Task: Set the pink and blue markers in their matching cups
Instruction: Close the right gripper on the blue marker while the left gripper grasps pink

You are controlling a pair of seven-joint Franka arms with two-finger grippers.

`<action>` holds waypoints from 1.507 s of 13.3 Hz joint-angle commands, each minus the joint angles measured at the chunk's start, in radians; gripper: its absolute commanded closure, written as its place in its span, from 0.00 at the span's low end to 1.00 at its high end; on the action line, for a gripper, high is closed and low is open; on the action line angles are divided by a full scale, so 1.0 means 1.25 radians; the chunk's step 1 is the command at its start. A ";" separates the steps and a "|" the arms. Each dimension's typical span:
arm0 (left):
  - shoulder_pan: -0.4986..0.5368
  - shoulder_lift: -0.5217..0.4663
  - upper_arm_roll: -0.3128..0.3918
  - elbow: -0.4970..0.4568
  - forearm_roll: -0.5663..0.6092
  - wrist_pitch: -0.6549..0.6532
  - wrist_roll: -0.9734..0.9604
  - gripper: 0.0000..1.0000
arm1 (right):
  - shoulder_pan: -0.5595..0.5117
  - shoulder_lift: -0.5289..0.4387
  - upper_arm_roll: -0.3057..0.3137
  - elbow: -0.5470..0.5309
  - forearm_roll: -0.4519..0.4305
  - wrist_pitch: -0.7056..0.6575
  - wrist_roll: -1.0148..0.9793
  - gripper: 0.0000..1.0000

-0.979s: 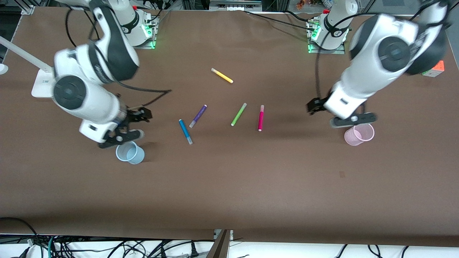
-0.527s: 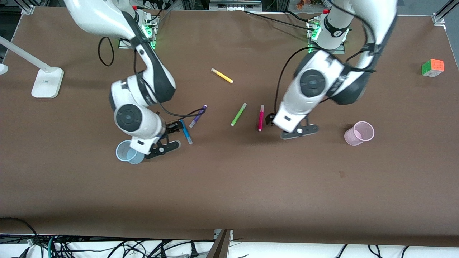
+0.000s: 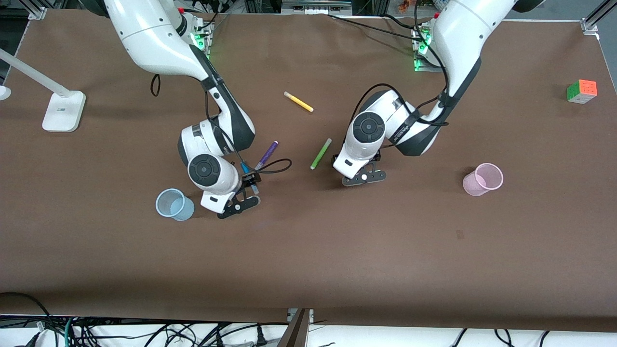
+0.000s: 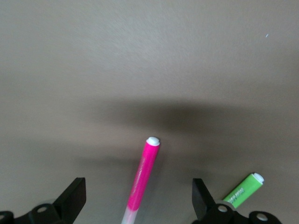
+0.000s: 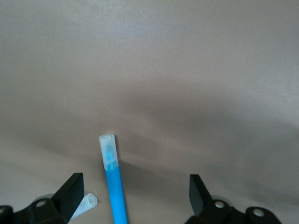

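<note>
Both arms have swung in from the cups: the right gripper (image 3: pixel 250 185) now straddles the blue marker (image 5: pixel 112 180) with jaws wide, and the left gripper (image 3: pixel 360 169) likewise straddles the pink marker (image 4: pixel 141 178), both markers flat on the table (image 3: pixel 308 250).

A yellow marker (image 3: pixel 298 101) lies above the centre of the frame on the brown table (image 3: pixel 337 250), with a purple marker (image 3: pixel 266 155) and a green marker (image 3: pixel 321 153) lower down, near the middle. A colour cube (image 3: pixel 582 91) sits at the upper right edge, a white lamp base (image 3: pixel 63 112) at the upper left, and cables (image 3: pixel 144 332) run along the bottom.
</note>
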 commanded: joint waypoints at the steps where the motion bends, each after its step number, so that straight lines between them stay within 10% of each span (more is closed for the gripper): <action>1: 0.006 -0.011 -0.001 -0.074 0.020 0.087 -0.006 0.00 | 0.018 0.006 -0.006 -0.012 0.012 0.026 0.025 0.00; 8: -0.007 -0.007 -0.001 -0.140 0.030 0.113 0.009 0.00 | 0.034 0.034 -0.006 -0.018 0.012 0.084 0.026 0.10; 9: -0.007 -0.008 -0.001 -0.148 0.030 0.119 0.008 0.10 | 0.038 0.034 -0.007 -0.018 0.012 0.085 0.026 0.19; 13: 0.002 -0.011 -0.003 -0.145 0.029 0.124 0.005 1.00 | 0.039 0.034 -0.006 -0.018 0.012 0.085 0.026 0.66; 16: 0.019 -0.032 -0.003 -0.138 0.025 0.122 0.007 1.00 | 0.039 0.030 -0.007 -0.017 0.008 0.084 0.024 0.92; 20: 0.080 -0.125 -0.023 -0.099 -0.019 -0.021 0.069 1.00 | -0.015 -0.047 -0.013 -0.008 0.004 0.054 -0.074 0.93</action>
